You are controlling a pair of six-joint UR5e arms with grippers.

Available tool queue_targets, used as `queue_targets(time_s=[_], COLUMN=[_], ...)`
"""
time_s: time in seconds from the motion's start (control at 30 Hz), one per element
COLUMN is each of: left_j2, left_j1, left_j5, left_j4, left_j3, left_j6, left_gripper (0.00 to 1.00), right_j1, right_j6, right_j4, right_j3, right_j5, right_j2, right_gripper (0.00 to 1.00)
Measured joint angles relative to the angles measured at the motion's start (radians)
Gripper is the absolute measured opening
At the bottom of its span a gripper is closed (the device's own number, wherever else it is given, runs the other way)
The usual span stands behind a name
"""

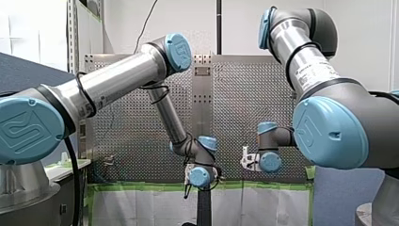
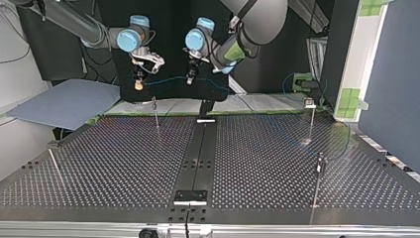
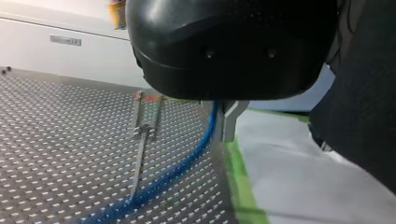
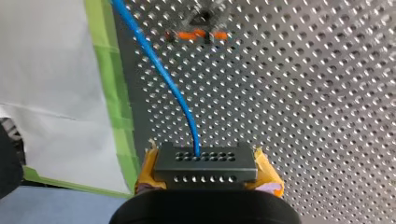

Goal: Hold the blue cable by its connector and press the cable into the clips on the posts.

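**Blue cable gripped at its connector by my right fingers**

The blue cable [image 4: 173,88] is thin, smooth and bright blue. It ends in a black connector [image 4: 205,169], a flat block with two rows of small holes. My right fingers [image 4: 267,170], with yellow pads, are closed on that block from both sides. The cable leaves the middle of the block and curves away ahead of them over the perforated worktop [image 4: 327,116]. It passes beside a post [image 4: 201,18] carrying an orange clip [image 4: 196,34].

At my left fingers [image 3: 231,123] the cable drops just beside a metal finger. It then trails off across the worktop past another post [image 3: 140,154]. My own black housing hides most of these fingers, so I cannot tell whether they grip the cable or only stand next to it. The post ahead of my right fingers is blurred and cut off.
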Motion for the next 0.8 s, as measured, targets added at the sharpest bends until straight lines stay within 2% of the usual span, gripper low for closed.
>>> queue_targets(time_s=[0.2, 0.6, 0.8], left_j2=[-0.050, -0.148, -0.164], left_j1=[-0.014, -0.044, -0.049], left_j5=[-0.018, -0.062, -0.070], left_j4=[-0.003, -0.027, -0.051], left_j3=[0.026, 0.106, 0.152], left_j6=[-0.023, -0.081, -0.094], left_gripper=[0.00, 0.00, 0.00], right_j1=[-0.046, -0.150, -0.180], right_j6=[0.019, 0.027, 0.038], right_j4=[-0.047, -0.076, -0.095], right_j3=[0.000, 0.003, 0.002], right_j5=[-0.046, -0.151, -0.201], right_j2=[0.000, 0.003, 0.029], right_gripper=[0.00, 0.00, 0.00])
